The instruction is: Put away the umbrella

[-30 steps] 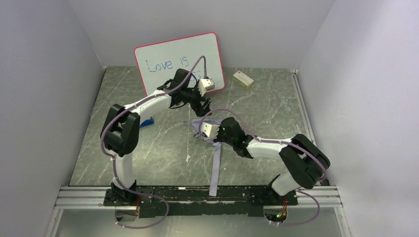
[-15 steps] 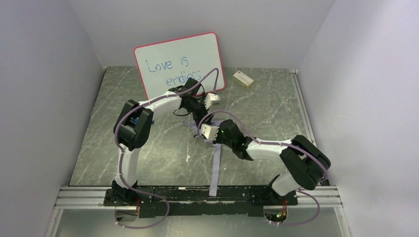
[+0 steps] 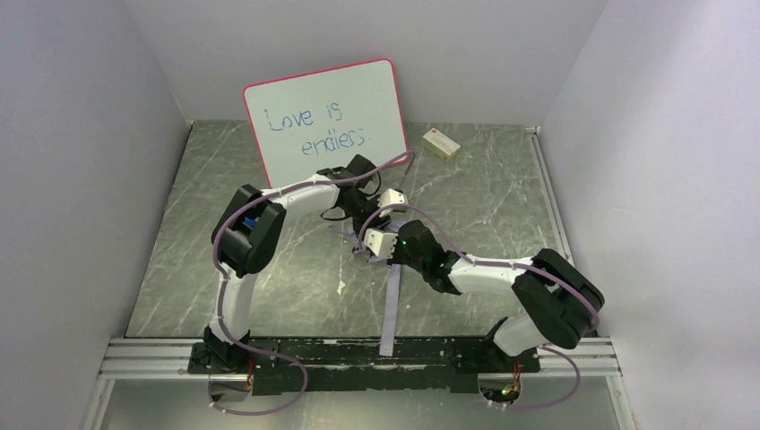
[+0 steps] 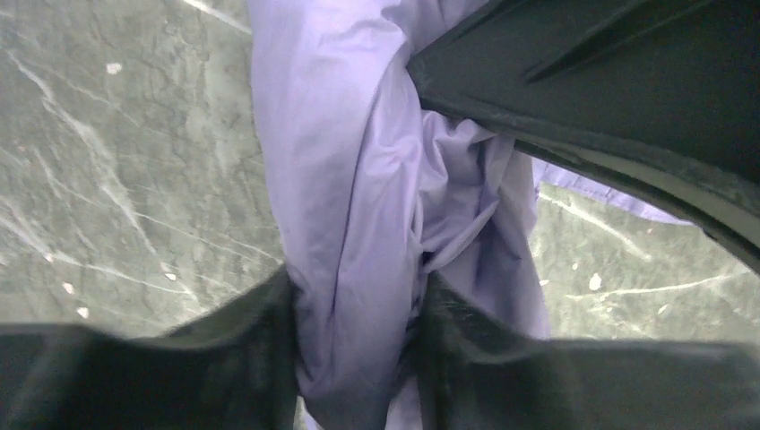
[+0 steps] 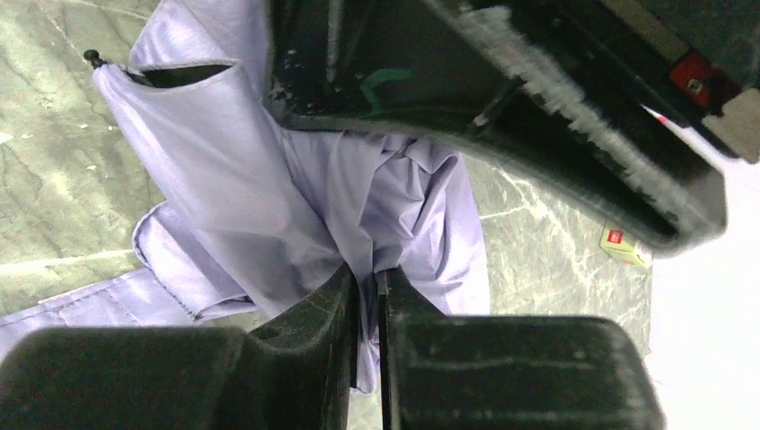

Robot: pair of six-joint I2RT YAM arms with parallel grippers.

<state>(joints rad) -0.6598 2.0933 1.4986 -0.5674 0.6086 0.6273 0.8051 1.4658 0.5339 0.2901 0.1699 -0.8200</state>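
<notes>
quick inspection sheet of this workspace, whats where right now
surface: grey-green marbled tabletop, a few white specks
job's things: umbrella, lavender fabric crumpled mid-table, not yet put away; lavender strip runs from it to the near rail
clutter: red-framed whiteboard leaning at the back wall, handwriting on it; small box at the back right
grippers: left tool pinches a thick fold of the umbrella; right tool shut on a thin fold
cables: lavender cables loop above both arms and below the bases
surroundings: plain pale walls on three sides; near rail spans the front edge
</notes>
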